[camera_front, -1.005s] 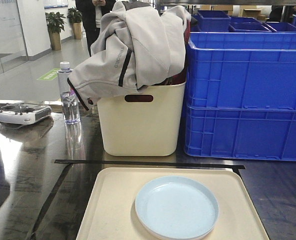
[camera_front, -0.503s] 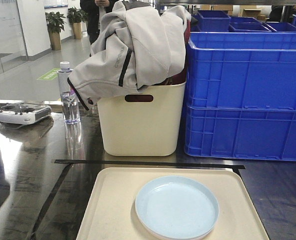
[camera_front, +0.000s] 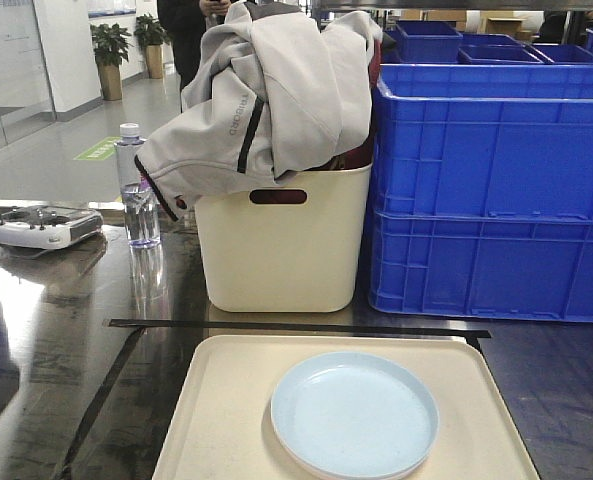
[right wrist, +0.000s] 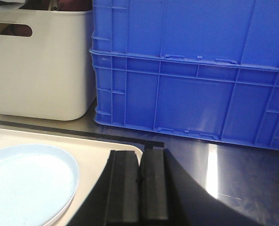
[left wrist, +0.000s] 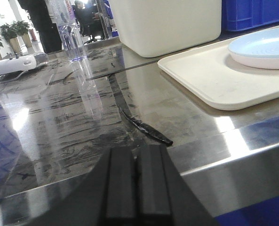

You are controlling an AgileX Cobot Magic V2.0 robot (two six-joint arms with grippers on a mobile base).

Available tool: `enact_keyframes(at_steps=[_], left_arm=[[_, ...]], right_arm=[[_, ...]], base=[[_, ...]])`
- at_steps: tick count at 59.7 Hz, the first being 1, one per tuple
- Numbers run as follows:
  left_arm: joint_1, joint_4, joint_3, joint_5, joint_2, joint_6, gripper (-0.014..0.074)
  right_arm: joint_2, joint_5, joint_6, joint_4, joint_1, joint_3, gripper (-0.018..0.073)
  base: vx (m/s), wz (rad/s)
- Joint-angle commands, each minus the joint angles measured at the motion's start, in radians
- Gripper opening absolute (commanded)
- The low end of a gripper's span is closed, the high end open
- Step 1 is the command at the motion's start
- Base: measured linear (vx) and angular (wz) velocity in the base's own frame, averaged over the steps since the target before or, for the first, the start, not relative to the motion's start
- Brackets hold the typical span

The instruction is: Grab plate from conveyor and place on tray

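At the counter's (camera_front: 46,360) far left edge lies a white and grey handheld controller (camera_front: 41,227), its detail hard to make out. Right of it stands a clear plastic water bottle (camera_front: 137,190) with a white cap. Near the middle, a tall cream plastic bin (camera_front: 281,245) is heaped with a grey jacket (camera_front: 266,95) that hides its contents. Stacked blue plastic crates (camera_front: 491,190) touch the bin's right side and run off the frame. At the near edge, the flat cream-beige rectangular tray (camera_front: 226,420) is cut off below; a pale blue round plate (camera_front: 354,415) rests on it, right of centre. The left end effector (left wrist: 135,188) is clenched on nothing, over the near edge. The right end effector (right wrist: 139,188) is likewise clenched, pointing toward the tray's far right corner.
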Motion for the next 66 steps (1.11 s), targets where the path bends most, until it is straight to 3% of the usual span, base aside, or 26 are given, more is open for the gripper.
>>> enact_keyframes(at_steps=[1, 25, 34, 39, 57, 66], left_arm=[[0.003, 0.0, 0.024, -0.078, -0.018, -0.003, -0.0006], [0.003, 0.0, 0.024, -0.078, -0.018, -0.003, -0.0006], [0.003, 0.0, 0.024, -0.078, -0.018, -0.003, -0.0006], [0.003, 0.0, 0.024, -0.078, -0.018, -0.003, -0.0006], [0.003, 0.0, 0.024, -0.078, -0.018, -0.003, -0.0006], [0.003, 0.0, 0.024, -0.078, -0.018, -0.003, -0.0006]], right_arm=[[-0.009, -0.081, 0.001, -0.002, 0.0, -0.031, -0.0009], [-0.02, -0.083, 0.001, -0.004, 0.0, -0.031, -0.0009], [-0.116, -0.086, -0.003, -0.089, -0.001, -0.019, -0.0009], [-0.206, -0.09, -0.002, -0.139, -0.017, 0.064, -0.0009], [-0.617, -0.075, 0.066, -0.138, -0.144, 0.51, -0.0009], [-0.777, -0.006, 0.097, -0.143, -0.148, 0.574, -0.0009]], base=[[0.0, 0.0], [0.0, 0.0], [0.0, 0.0], [0.0, 0.0], [0.0, 0.0], [0.0, 0.0]])
